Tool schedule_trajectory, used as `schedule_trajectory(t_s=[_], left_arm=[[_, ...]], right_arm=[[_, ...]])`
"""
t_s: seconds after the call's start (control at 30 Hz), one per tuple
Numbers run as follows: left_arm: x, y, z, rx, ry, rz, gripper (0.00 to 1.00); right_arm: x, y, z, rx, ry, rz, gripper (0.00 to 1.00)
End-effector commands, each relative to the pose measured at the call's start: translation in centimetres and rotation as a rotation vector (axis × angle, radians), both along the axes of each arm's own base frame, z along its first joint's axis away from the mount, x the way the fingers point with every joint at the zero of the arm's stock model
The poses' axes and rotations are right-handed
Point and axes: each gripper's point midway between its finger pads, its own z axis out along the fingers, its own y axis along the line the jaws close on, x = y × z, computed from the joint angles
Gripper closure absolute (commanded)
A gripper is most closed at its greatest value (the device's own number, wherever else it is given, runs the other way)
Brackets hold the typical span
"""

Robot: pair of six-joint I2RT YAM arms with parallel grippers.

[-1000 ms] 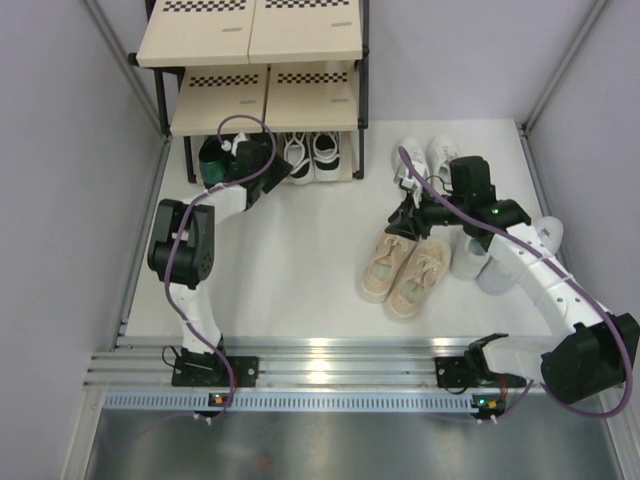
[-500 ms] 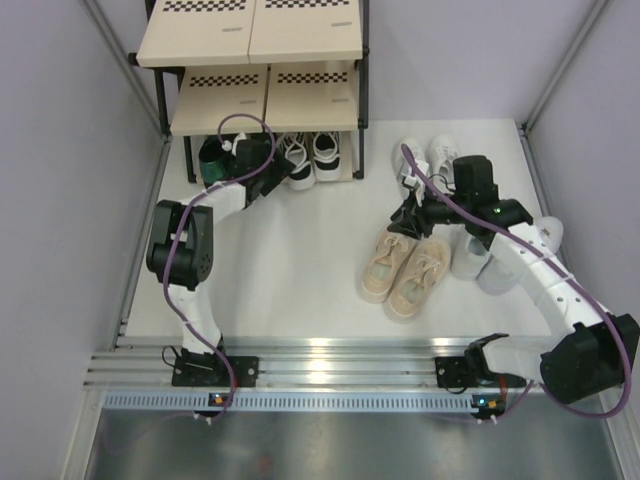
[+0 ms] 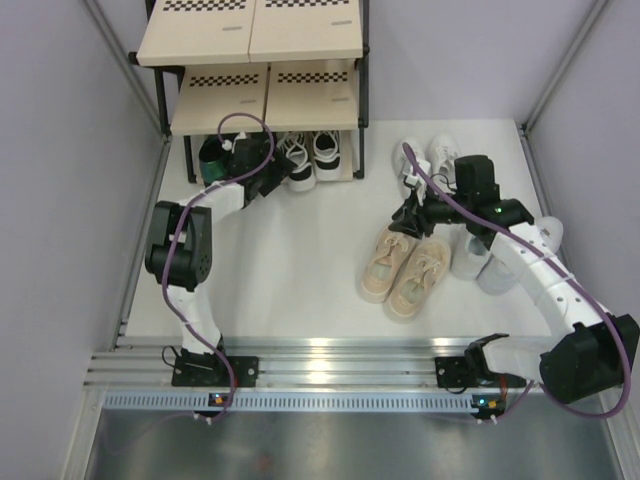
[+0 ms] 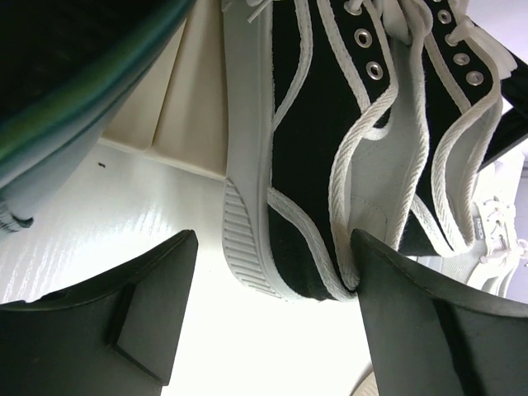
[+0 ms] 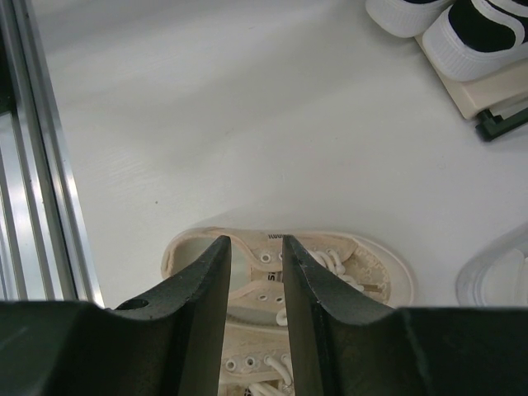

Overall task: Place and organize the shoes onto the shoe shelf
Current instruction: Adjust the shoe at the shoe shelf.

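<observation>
The shoe shelf stands at the far left of the counter. Its top is cut off by the frame, and its upper boards hide most of the bottom tier. The right arm covers part of the larger pale sneakers at the right. The beige sneakers lie side by side mid-counter, laces up. The right claw hangs well above one, its fingers narrowly apart. It holds nothing. The black-and-white sneakers sit on the bottom tier, black canvas with white trim and laces. The left claw is spread wide around one heel, gripping nothing. The dark green shoes sit just to the left, mostly hidden. The small white sneakers lie beside the shelf.
</observation>
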Motion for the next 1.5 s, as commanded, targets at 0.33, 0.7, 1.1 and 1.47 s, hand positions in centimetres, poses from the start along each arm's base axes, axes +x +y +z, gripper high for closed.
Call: schedule_trajectory(t_s=[0.33, 0.7, 1.1, 1.47], left_arm=[[0.7, -1.8, 21.1, 0.005, -0.675, -0.15, 0.19], [0.1, -0.6, 21.9, -0.19, -0.83, -0.018, 0.19], [-0.4, 1.4, 20.2, -0.173, -0.775, 0.093, 0.2], [-7.9, -0.4, 13.0, 0.13, -0.666, -0.181, 0.26]], right_arm=[[1.1, -0.4, 0.1, 0.013, -0.017, -0.017, 0.68], [1.4, -0.8, -0.2, 0.01, -0.01, -0.03, 0.68], [1.6, -0.9, -0.3, 0.009, -0.006, -0.033, 0.68], [1.9, -1.3, -0.8, -0.011, -0.003, -0.047, 0.68]])
